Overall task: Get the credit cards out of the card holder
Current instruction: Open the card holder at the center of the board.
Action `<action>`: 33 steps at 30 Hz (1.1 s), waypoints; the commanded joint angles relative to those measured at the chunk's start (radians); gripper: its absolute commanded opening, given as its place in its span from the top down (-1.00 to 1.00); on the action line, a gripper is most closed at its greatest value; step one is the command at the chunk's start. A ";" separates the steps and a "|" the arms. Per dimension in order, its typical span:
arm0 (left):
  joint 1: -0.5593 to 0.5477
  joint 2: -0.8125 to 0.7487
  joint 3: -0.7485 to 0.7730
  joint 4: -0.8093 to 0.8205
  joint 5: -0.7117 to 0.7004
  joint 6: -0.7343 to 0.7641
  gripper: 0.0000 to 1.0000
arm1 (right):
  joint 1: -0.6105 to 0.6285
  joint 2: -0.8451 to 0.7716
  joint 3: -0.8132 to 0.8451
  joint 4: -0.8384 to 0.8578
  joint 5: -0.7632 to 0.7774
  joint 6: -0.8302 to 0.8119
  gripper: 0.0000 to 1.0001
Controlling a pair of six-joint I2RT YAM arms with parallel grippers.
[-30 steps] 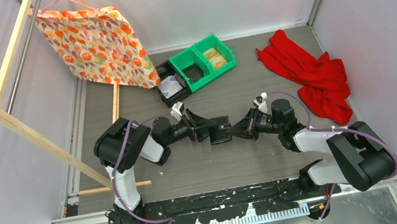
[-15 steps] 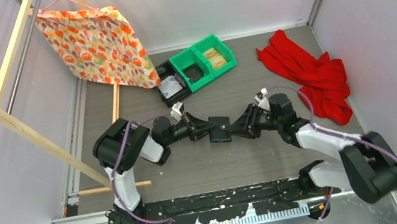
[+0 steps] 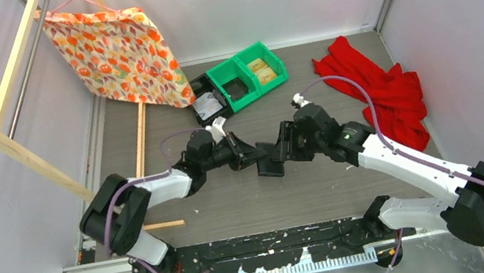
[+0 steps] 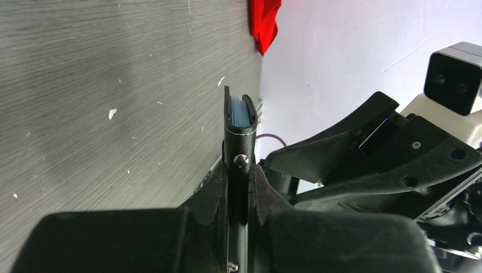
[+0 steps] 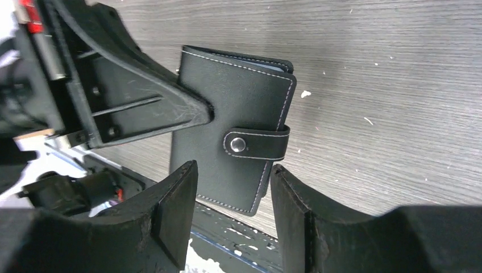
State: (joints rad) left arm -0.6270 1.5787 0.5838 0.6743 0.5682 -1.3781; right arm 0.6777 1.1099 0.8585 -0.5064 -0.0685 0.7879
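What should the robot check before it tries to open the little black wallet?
1. Hold: the left gripper is shut on the card holder. Ok.
2. Helper ready: the right gripper is open, with both fingers in front of the holder's face. Ok.
3. Unlocked: the snap tab is fastened. Not ok.
4. The credit cards in sight: only pale layered edges show inside. Cannot tell.
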 commanded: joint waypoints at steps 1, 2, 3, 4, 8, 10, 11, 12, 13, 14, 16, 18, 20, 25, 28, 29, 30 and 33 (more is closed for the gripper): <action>-0.015 -0.139 0.070 -0.326 -0.090 0.165 0.99 | 0.067 0.017 0.059 -0.075 0.192 -0.012 -0.10; -0.015 -0.156 0.075 -0.363 -0.103 0.176 0.99 | 0.074 0.031 0.065 -0.075 0.190 -0.010 -0.10; -0.015 -0.172 0.079 -0.391 -0.112 0.185 0.99 | 0.081 0.046 0.071 -0.075 0.189 -0.010 -0.10; -0.015 -0.183 0.081 -0.406 -0.115 0.191 0.99 | 0.093 0.062 0.075 -0.072 0.187 -0.010 -0.10; -0.016 -0.199 0.089 -0.445 -0.112 0.205 0.99 | 0.130 0.081 0.090 -0.040 0.208 -0.022 -0.15; -0.017 -0.204 0.089 -0.454 -0.116 0.208 0.99 | 0.137 0.094 0.108 -0.047 0.216 -0.032 -0.17; -0.018 -0.208 0.087 -0.457 -0.119 0.210 0.99 | 0.139 0.096 0.114 -0.044 0.218 -0.035 -0.17; -0.018 -0.211 0.088 -0.463 -0.121 0.213 0.99 | 0.141 0.097 0.118 -0.037 0.217 -0.037 -0.18; -0.019 -0.214 0.088 -0.469 -0.124 0.214 0.99 | 0.142 0.098 0.120 -0.031 0.212 -0.038 -0.19; -0.019 -0.217 0.088 -0.474 -0.126 0.217 0.99 | 0.145 0.102 0.122 -0.025 0.208 -0.038 -0.19; -0.019 -0.224 0.088 -0.481 -0.128 0.220 0.99 | 0.153 0.111 0.130 -0.018 0.201 -0.038 -0.19; -0.018 -0.231 0.088 -0.482 -0.129 0.220 0.99 | 0.158 0.132 0.139 -0.011 0.183 -0.034 -0.19; -0.018 -0.237 0.088 -0.482 -0.131 0.219 0.99 | 0.166 0.153 0.144 -0.007 0.173 -0.027 -0.19; -0.018 -0.250 0.092 -0.488 -0.134 0.218 0.99 | 0.184 0.212 0.142 -0.002 0.155 -0.020 -0.20; -0.018 -0.251 0.095 -0.489 -0.131 0.218 0.99 | 0.192 0.237 0.140 0.000 0.149 -0.017 -0.20; -0.018 -0.251 0.099 -0.496 -0.130 0.220 0.99 | 0.194 0.243 0.140 -0.002 0.150 -0.019 -0.20; -0.018 -0.252 0.101 -0.501 -0.130 0.223 0.99 | 0.195 0.248 0.140 -0.006 0.154 -0.021 -0.20; -0.018 -0.263 0.098 -0.502 -0.138 0.222 0.99 | 0.195 0.260 0.137 -0.023 0.167 -0.024 -0.20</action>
State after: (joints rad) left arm -0.6422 1.3624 0.6415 0.1474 0.4294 -1.1656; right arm 0.8665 1.3602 0.9714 -0.5327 0.0845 0.7650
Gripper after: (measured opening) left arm 0.080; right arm 0.599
